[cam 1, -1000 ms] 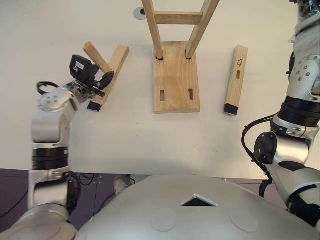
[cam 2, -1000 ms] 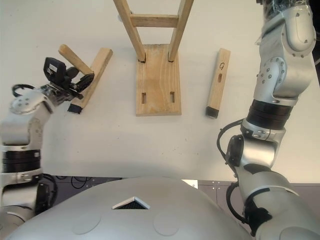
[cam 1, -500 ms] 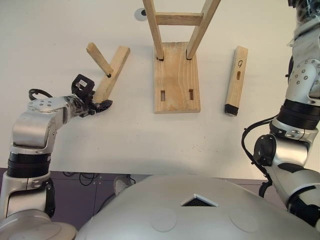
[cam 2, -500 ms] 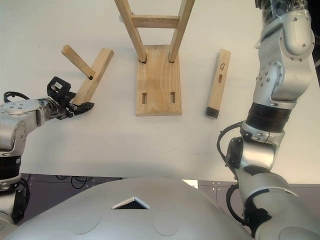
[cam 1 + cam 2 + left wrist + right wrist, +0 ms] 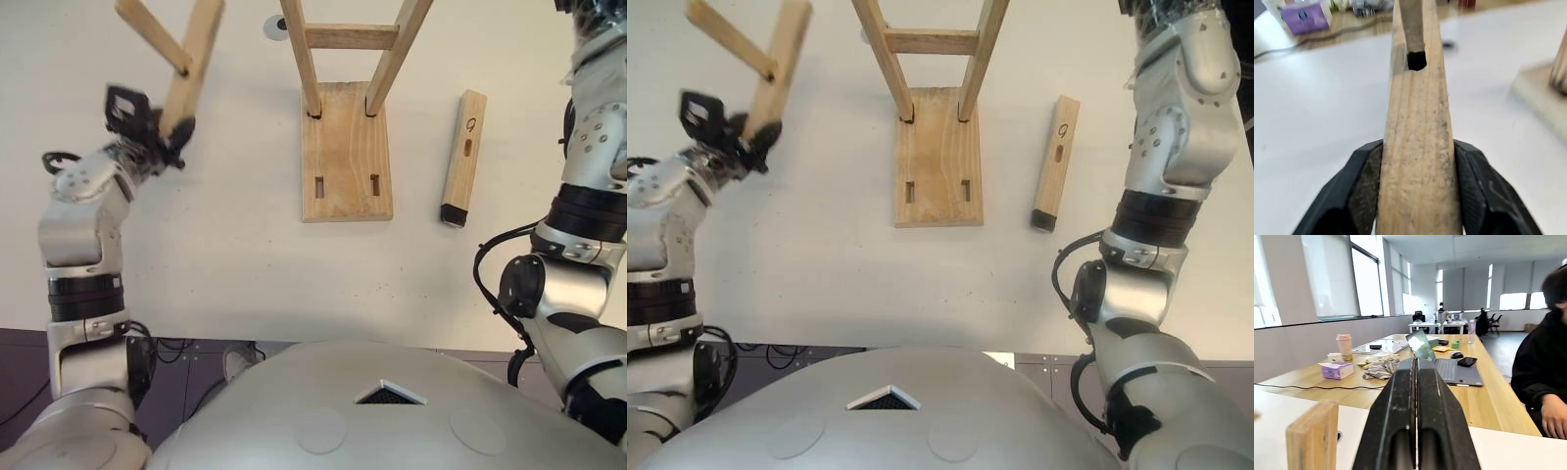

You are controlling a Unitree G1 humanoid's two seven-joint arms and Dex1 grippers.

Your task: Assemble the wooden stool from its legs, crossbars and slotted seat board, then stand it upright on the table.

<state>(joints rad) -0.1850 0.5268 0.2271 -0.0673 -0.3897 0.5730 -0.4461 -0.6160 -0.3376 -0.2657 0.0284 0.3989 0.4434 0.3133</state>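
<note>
Left gripper (image 5: 162, 125) is clamped on the lower end of the held leg (image 5: 193, 54), over the left side of the table (image 5: 245, 255). In the left wrist view both black fingers (image 5: 1364, 183) press the leg's side faces, with wood filling the gap between them. The leg angles away from the robot toward the far side and its top runs out of view, so I can't tell whether that end touches anything. A short crossbar (image 5: 150, 32) is plugged into a hole partway along the leg and sticks out to the robot's left at a slant. The seat board (image 5: 345, 201) lies flat mid-table, well apart from the held leg. Two upright legs (image 5: 300, 59) sit in its far pair of slots, joined higher up by an upper crossbar (image 5: 348, 36). The near pair of slots (image 5: 318, 183) is open. A loose leg (image 5: 463, 157) lies flat to the right of the board, apart from it, black-capped end toward the robot and slot face up. A small round disc (image 5: 274, 26) sits on the table just left of the upright legs. The right arm (image 5: 1176, 108) is raised at the right edge of the table. Right gripper (image 5: 1416, 421) is clenched, fingers flush together with nothing between them. A wooden end (image 5: 1312, 438) sits just beside it, and I can't tell which part that is.
</note>
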